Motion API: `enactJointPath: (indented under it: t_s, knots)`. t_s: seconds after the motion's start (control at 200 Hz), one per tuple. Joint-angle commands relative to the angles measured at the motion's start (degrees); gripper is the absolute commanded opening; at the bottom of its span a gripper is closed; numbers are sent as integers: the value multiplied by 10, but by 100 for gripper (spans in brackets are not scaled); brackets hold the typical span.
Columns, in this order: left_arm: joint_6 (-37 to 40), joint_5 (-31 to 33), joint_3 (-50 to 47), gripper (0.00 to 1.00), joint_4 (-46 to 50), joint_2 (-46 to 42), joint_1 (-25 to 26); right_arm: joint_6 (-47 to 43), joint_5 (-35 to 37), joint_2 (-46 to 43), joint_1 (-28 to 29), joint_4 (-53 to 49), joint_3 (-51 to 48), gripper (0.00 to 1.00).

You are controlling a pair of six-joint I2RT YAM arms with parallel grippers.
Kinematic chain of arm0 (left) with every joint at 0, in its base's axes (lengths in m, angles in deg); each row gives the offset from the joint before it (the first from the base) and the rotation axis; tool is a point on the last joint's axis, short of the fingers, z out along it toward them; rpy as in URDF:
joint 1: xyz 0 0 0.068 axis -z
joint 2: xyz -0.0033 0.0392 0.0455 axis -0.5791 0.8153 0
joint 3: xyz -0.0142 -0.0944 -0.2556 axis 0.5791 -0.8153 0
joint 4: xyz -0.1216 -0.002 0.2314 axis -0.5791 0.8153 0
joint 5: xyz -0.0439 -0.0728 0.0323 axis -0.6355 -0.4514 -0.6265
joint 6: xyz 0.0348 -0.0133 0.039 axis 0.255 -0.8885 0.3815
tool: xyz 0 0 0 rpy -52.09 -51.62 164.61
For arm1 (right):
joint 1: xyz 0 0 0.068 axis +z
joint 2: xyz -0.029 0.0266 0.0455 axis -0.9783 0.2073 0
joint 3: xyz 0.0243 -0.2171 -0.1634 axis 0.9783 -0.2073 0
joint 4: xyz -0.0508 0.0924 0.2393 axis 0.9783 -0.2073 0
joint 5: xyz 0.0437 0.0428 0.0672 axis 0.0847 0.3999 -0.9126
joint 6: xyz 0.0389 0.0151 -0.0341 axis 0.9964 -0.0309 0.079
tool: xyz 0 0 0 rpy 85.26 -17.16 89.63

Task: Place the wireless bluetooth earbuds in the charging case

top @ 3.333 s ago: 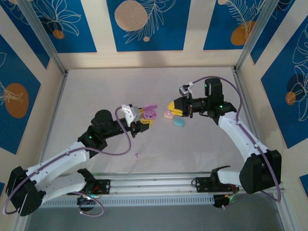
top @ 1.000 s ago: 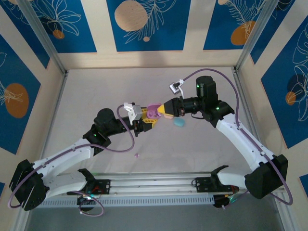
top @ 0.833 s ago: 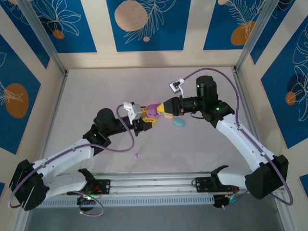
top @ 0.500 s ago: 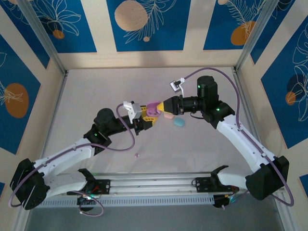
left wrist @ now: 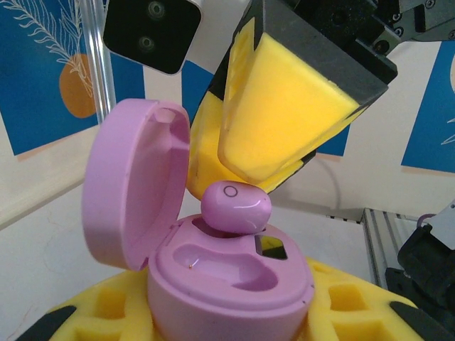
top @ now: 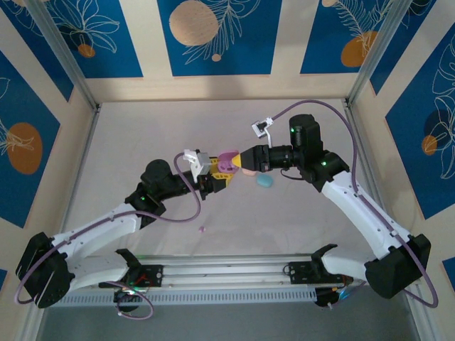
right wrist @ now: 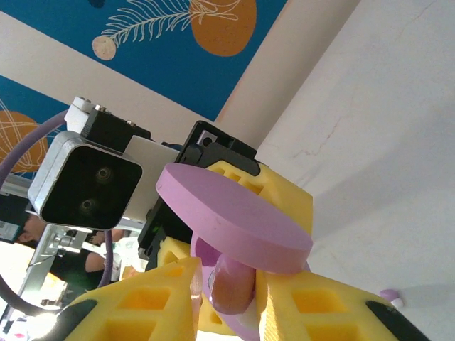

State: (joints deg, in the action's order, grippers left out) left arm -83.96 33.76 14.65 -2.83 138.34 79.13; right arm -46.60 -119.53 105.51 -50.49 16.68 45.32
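Note:
My left gripper [top: 215, 175] is shut on an open purple charging case [top: 227, 162], holding it above the table with its lid [left wrist: 131, 192] tipped up. A purple earbud [left wrist: 236, 207] sits tilted at the far slot of the case [left wrist: 227, 284], partly in. My right gripper [top: 239, 161] reaches in from the right. Its yellow fingers [left wrist: 284, 121] stand right over the bud. In the right wrist view the earbud [right wrist: 234, 284] lies between the pads of the right gripper [right wrist: 229, 293], under the lid [right wrist: 234, 213]. The near slot of the case is empty.
A light blue case [top: 264, 181] and a pink case [top: 249, 171] lie on the table just under and right of the right gripper. One loose purple earbud [top: 202, 229] rests on the mat nearer the arm bases. Frame posts stand at the table corners.
Since three seconds ago the right gripper has come left to the held case with the earbud. In the last second it nudged slightly and the bud settled toward the slot.

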Motion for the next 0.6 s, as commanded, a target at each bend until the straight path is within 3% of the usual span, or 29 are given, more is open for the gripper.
enactJointPath:
  t_s: [0.0, 0.595]
  knots:
    - [-9, -46, 15, 30, -55, -4, 12, -32, 45, 5, 6, -47, 11, 29]
    - [-3, -36, 11, 30, -51, -7, 12, -39, 97, -20, 5, -80, 29, 33]
